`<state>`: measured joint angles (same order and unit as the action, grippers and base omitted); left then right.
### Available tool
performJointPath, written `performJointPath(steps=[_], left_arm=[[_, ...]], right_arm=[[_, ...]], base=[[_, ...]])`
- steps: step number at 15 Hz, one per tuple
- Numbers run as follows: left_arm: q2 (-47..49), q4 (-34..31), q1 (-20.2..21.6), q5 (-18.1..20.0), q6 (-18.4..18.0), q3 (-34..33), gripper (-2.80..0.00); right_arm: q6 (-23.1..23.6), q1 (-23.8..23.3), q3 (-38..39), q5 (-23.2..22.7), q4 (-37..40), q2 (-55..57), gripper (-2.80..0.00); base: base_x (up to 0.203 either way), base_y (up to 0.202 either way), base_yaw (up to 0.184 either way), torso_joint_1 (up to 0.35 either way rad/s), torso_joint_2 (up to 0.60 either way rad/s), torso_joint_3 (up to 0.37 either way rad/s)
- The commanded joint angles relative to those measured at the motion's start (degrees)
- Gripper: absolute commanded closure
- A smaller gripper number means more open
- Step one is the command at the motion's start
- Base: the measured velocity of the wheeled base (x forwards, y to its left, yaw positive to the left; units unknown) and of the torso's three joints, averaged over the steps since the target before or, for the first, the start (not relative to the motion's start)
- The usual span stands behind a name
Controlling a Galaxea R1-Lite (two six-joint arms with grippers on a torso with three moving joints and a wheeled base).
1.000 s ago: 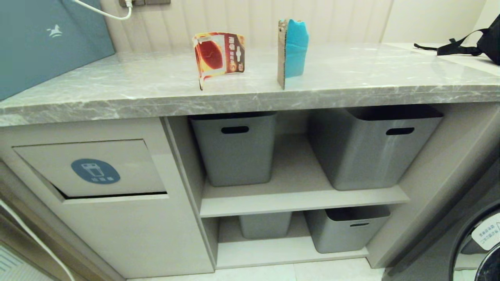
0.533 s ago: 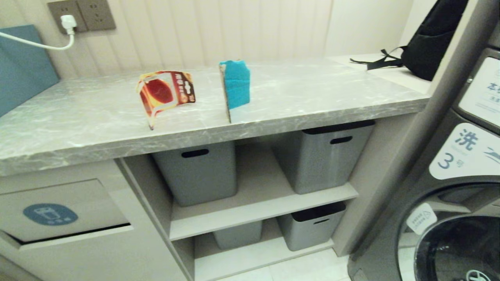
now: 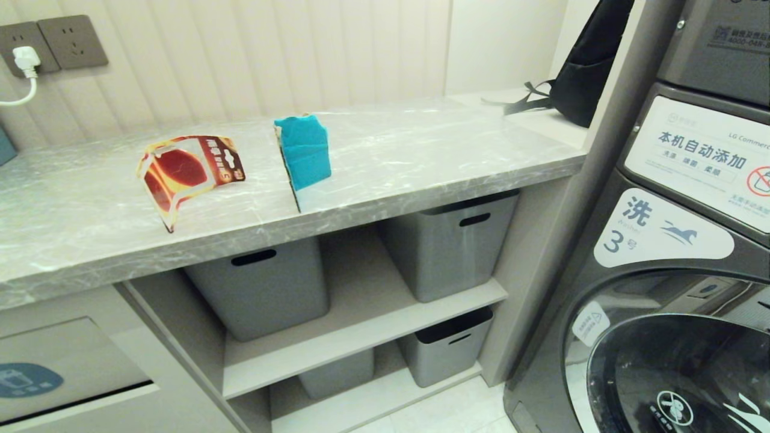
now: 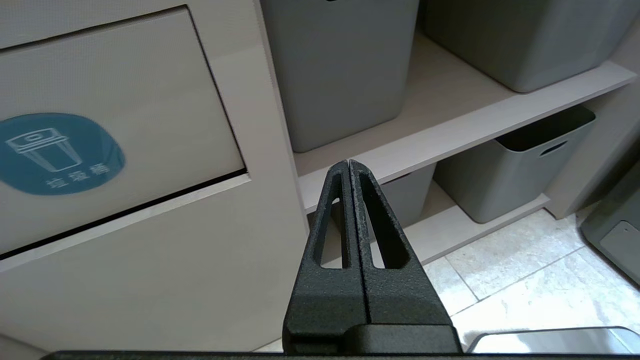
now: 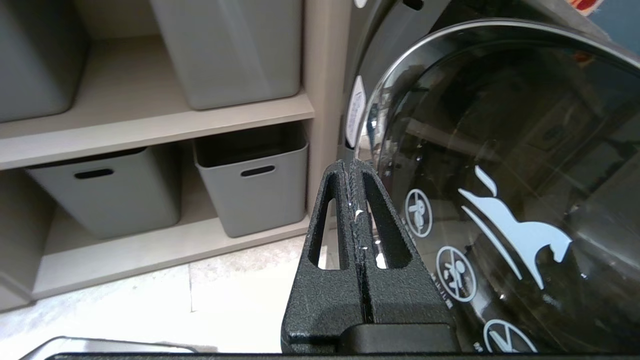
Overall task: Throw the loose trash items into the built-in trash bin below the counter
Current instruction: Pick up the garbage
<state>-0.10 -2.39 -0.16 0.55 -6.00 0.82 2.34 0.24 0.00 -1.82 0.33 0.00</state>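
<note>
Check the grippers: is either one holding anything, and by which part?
Nothing held. Left gripper and right gripper are both shut on nothing, low by the shelves.

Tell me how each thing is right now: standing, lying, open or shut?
blister card: bent, standing on the counter.
cardboard piece: folded, standing upright, apart from the card.
trash bin flap: tilted slightly, dark gap along its lower edge.
storage bins: open-topped, on shelves.
backpack: leaning upright.
plug: in its socket.
washer door: shut.
left gripper: shut, empty.
right gripper: shut, empty.
</note>
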Motion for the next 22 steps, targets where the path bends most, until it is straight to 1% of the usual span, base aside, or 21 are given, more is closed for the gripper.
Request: performJointPath(steps=[1, 8, 11, 14, 15, 18, 20, 21, 22], left_arm=[[0.0, 0.0, 0.0, -0.1, 0.0, 0.0, 0.0], [0.1, -0.1, 0.0, 0.2, -0.8, 0.0, 0.0], [0.1, -0.2, 0.0, 2.3, -1.2, 0.1, 0.0], [0.1, -0.1, 0.0, 2.4, -1.5, 0.1, 0.0], [0.1, 0.0, 0.0, 2.4, -2.0, 0.1, 0.0], [0.0, 0.1, 0.0, 3.2, -5.6, 0.1, 0.0], [0.6, 2.6, 0.0, 3.4, -6.1, 0.0, 0.0], [3.1, 4.4, 0.0, 4.4, -5.8, 1.1, 0.0], [7.3, 6.6, -0.1, 6.3, -5.1, 3.0, 0.0]], right_arm=[[0.0, 0.0, 0.0, 0.0, 0.0, -0.1, 0.0], [0.0, 0.0, 0.0, 0.0, 0.0, -0.1, 0.0], [0.0, 0.0, 0.0, 0.0, 0.0, -0.1, 0.0], [0.0, 0.0, 0.0, 0.0, 0.0, -0.1, 0.0], [0.0, 0.0, 0.0, 0.0, 0.0, -0.1, 0.0], [0.0, 0.0, 0.0, 0.0, 0.0, -0.1, 0.0], [0.0, 0.0, 0.0, 0.0, 0.0, -0.1, 0.0], [0.0, 0.0, 0.0, 0.0, 0.0, -0.1, 0.0], [0.0, 0.0, 0.0, 0.0, 0.0, -0.1, 0.0]], base=[[0.0, 0.0, 0.0, 0.0, 0.0, 0.0], [0.0, 0.0, 0.0, 0.0, 0.0, 0.0], [0.0, 0.0, 0.0, 0.0, 0.0, 0.0], [0.0, 0.0, 0.0, 0.0, 0.0, 0.0], [0.0, 0.0, 0.0, 0.0, 0.0, 0.0], [0.0, 0.0, 0.0, 0.0, 0.0, 0.0], [0.0, 0.0, 0.0, 0.0, 0.0, 0.0], [0.0, 0.0, 0.0, 0.0, 0.0, 0.0], [0.0, 0.0, 0.0, 0.0, 0.0, 0.0]])
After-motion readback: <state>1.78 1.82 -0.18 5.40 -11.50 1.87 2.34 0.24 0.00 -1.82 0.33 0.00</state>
